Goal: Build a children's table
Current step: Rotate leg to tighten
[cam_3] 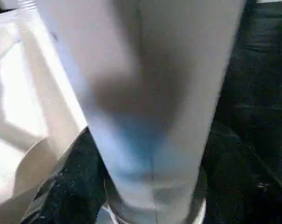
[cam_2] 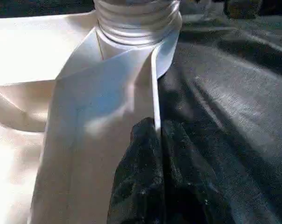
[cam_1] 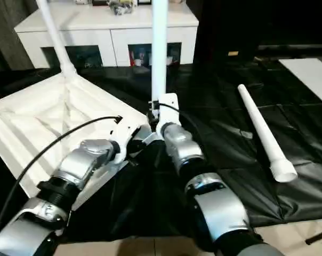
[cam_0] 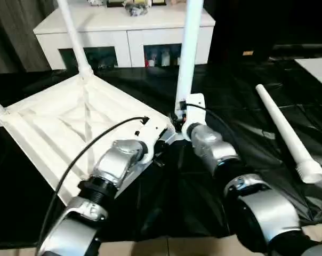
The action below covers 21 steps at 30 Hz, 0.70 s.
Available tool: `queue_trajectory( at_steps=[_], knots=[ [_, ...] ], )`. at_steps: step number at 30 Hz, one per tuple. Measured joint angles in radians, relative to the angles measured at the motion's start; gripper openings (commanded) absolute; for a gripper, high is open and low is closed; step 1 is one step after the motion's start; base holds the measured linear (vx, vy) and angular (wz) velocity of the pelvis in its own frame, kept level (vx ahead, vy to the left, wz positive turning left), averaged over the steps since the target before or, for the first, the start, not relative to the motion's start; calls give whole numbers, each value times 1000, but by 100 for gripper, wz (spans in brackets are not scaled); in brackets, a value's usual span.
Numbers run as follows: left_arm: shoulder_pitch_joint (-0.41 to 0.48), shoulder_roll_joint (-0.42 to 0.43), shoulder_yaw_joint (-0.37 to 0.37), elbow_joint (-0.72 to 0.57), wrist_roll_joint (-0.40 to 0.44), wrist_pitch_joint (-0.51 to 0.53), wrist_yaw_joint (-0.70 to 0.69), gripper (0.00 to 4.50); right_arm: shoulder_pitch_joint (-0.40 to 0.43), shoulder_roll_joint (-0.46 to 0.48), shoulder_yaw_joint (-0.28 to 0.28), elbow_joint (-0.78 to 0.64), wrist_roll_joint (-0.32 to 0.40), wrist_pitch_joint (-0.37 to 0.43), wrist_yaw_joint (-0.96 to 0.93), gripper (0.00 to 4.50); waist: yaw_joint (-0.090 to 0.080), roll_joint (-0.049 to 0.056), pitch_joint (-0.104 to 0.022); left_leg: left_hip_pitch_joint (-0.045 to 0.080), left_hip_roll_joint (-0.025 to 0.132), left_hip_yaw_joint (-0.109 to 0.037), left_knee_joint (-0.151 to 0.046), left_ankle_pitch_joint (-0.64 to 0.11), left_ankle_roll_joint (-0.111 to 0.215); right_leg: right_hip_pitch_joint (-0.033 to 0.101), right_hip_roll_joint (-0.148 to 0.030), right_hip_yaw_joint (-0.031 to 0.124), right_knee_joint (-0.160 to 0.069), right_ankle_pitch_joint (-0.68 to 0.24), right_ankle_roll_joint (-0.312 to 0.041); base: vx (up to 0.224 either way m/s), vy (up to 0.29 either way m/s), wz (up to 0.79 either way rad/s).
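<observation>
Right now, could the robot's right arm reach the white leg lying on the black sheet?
Probably yes. The loose leg lies on the right arm's side, on the black sheet, with nothing between. But the right claw is busy at the upright leg.

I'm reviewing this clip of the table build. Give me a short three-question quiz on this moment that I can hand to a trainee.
1. True or false: the tabletop lies with its ribbed underside facing up.
2. How many legs lie loose on the black sheet, away from the tabletop? A: none. B: one. C: three.
3. Fill in: the left hand is shut on the tabletop's thin ____, close to a corner socket.

Key
1. True.
2. B: the loose leg lies on the sheet to the robot's right.
3. Rim.
</observation>
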Motion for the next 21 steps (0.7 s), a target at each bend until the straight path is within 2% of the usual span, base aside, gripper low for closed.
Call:
queue_trajectory(
  at_steps=[3,5,6,9,13,16,21],
  knots=[
    [13,36,-13,-28,-1,-26,-57,0,42,-52,35,-90,-9,17,111,340,14,6,4,-5,1,1,1,6,9,-5,1,-2,0,-1,1,0,0,0],
    [32,66,-30,-63,-11,-42,-109,0,107,-100,75,-214,-9,42,228,356,27,8,5,-7,1,1,2,7,12,-6,1,-1,-1,-2,0,0,0,0],
    [47,84,-32,-81,-19,-52,-140,0,139,-133,94,-268,-7,60,293,378,32,8,5,-8,0,2,2,6,13,-6,0,0,-1,-2,0,0,0,0],
    [67,125,-44,-100,-20,-90,-204,0,197,-193,138,-375,6,93,423,391,39,9,6,-9,0,2,5,4,15,-7,-1,1,-1,-2,0,0,0,0],
    [168,263,-79,-193,-59,-222,-416,0,320,-376,239,-600,43,118,723,423,60,10,6,-8,1,2,6,4,15,-6,-1,1,-1,-3,1,0,0,0],
    [179,303,-102,-222,-61,-233,-497,0,351,-416,269,-682,47,145,817,442,80,11,7,-7,1,6,8,4,13,-5,-2,3,2,-3,1,0,0,0],
    [208,313,-120,-256,-63,-256,-554,0,397,-470,303,-771,53,196,914,442,79,9,8,-2,0,12,10,2,9,1,-7,6,5,-2,1,0,0,0]
  ],
)
